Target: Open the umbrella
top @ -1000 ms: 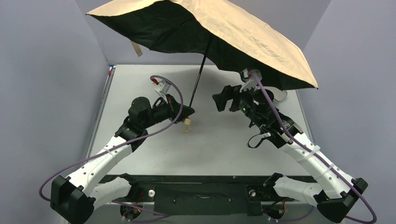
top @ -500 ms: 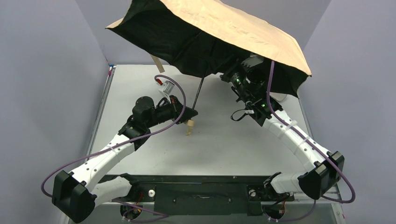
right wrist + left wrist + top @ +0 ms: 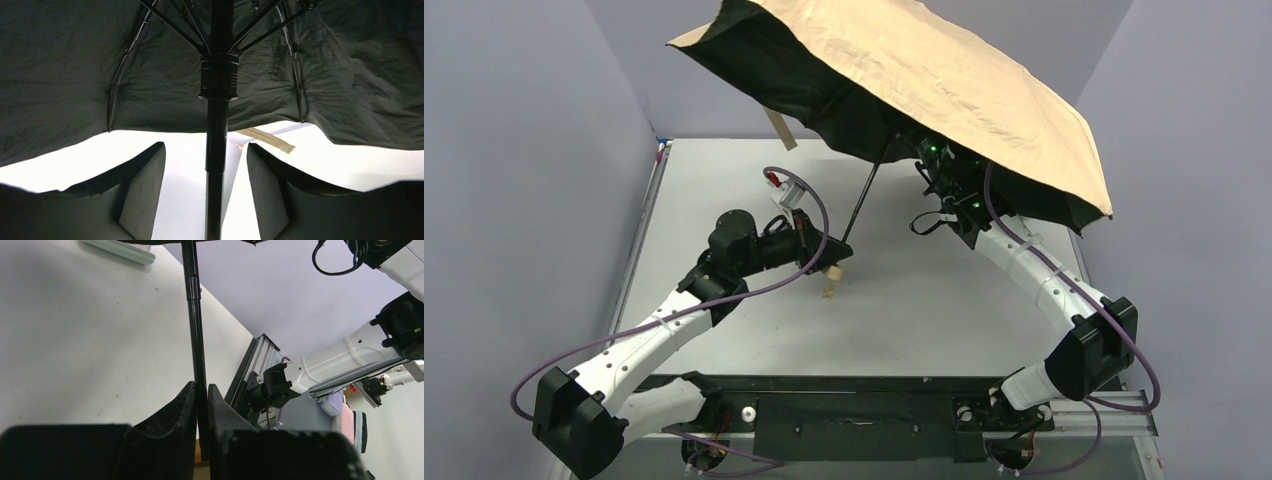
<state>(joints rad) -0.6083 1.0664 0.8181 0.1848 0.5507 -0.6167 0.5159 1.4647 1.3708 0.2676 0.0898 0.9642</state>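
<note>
The umbrella point(image 3: 944, 90) is spread open over the table's far right, peach-tan outside and black inside. Its thin black shaft point(image 3: 861, 205) slants down to the small tan handle point(image 3: 829, 282). My left gripper point(image 3: 837, 252) is shut on the shaft just above the handle; in the left wrist view the shaft point(image 3: 192, 315) runs up from between the pressed fingers point(image 3: 186, 407). My right gripper point(image 3: 205, 145) is open under the canopy. Its fingers point(image 3: 145, 185) stand on either side of the shaft point(image 3: 217, 150) without touching it, below the runner point(image 3: 219, 77). In the top view the canopy partly hides it.
The pale mint-green pouch point(image 3: 120, 249) lies on the white table point(image 3: 724, 180) beyond the shaft. A tan closing strap point(image 3: 779, 127) hangs from the canopy's left edge. Grey walls enclose the table on the left, back and right. The right arm point(image 3: 1034, 270) reaches far forward.
The right arm has reached further in under the canopy, bringing its open gripper around the shaft below the runner. The canopy has tilted and shifted right. The left gripper keeps its hold.
</note>
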